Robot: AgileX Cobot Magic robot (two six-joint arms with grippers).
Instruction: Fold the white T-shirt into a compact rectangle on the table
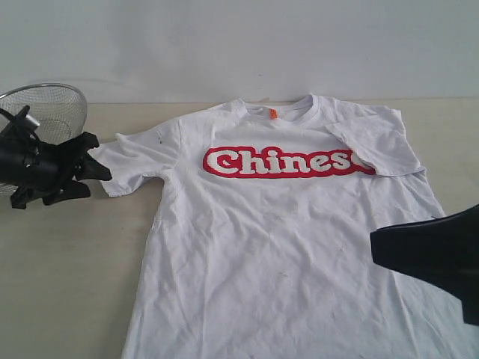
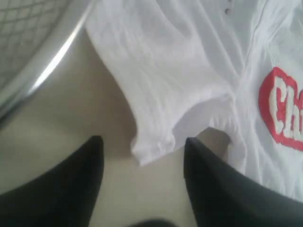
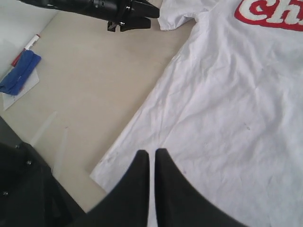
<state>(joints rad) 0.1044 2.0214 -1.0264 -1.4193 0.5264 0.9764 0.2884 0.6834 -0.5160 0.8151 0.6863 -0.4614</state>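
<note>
T-shirt (image 1: 277, 247) lies face up on the table (image 1: 67, 299), filling the centre and right of the exterior frame, with the right-hand sleeve folded in over the end of the lettering. At mid left the left gripper (image 1: 101, 170) points at the other sleeve (image 1: 131, 161), its tips at the hem. Behind it, upper left, stands a mesh basket (image 1: 52, 105), its inside partly hidden by the arm. At lower right the right gripper (image 1: 382, 250) hangs over the shirt.

Left wrist view: the fingers are spread and the sleeve corner lies between the tips, ungripped.

Right wrist view: the fingers are pressed together above the shirt's lower edge.
</note>
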